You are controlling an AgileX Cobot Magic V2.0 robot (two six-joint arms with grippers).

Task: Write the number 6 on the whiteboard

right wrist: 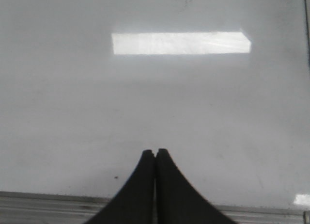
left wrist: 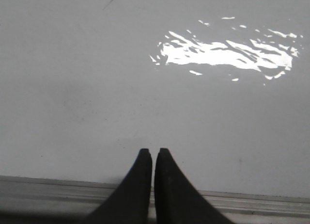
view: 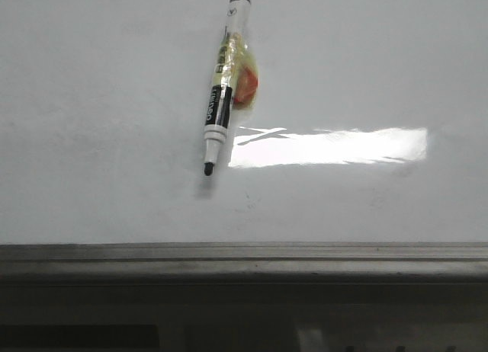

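The whiteboard point(view: 91, 123) fills most of the front view, with a grey frame strip point(view: 244, 253) along its near edge. No number 6 shows on it in any view. A black-and-white marker point(view: 223, 85) lies uncapped on the board, its black tip point(view: 207, 169) toward the near edge, with a yellow and orange lump point(view: 245, 81) taped to it. Neither gripper shows in the front view. My left gripper point(left wrist: 155, 151) is shut and empty above the board near the frame. My right gripper point(right wrist: 155, 151) is shut and empty, also above the board near the frame.
A bright rectangular glare patch point(view: 328, 146) lies on the board right of the marker tip; it also shows in the left wrist view point(left wrist: 227, 52) and the right wrist view point(right wrist: 179, 43). A dark edge point(view: 244, 306) runs below the frame strip.
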